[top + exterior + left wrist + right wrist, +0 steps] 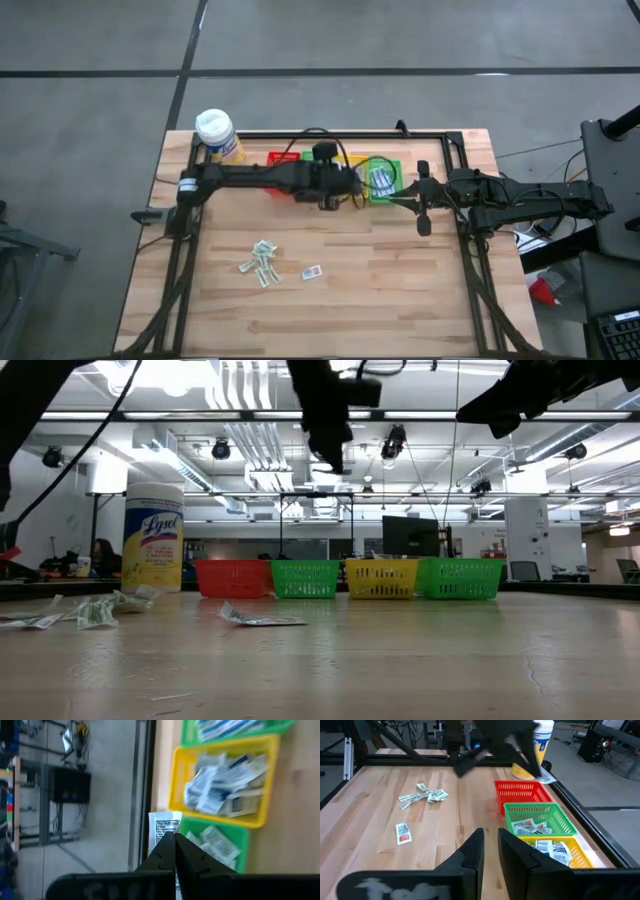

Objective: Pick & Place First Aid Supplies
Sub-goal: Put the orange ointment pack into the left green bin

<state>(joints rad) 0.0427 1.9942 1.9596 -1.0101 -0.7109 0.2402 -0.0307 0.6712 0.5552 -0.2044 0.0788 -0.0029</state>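
Note:
My left gripper hangs over the row of baskets at the table's far edge, shut on a white printed packet. Below it are a yellow basket and a green basket, both holding packets. More first aid supplies lie flat on the wood: a small cluster and a single packet with red print. My right gripper waits at the right, near the end green basket. Its fingers are a narrow gap apart with nothing between them. My left gripper pinches one end of the packet between its two fingertips. The packet's printed free end sticks out past the tips. The fingers slant downward toward the baskets. The packet is lifted clear, above the yellow and green baskets.
Red, green, yellow and green baskets stand in a row along the far edge. A yellow Lysol canister stands at the far left corner. A black frame rail borders the table.

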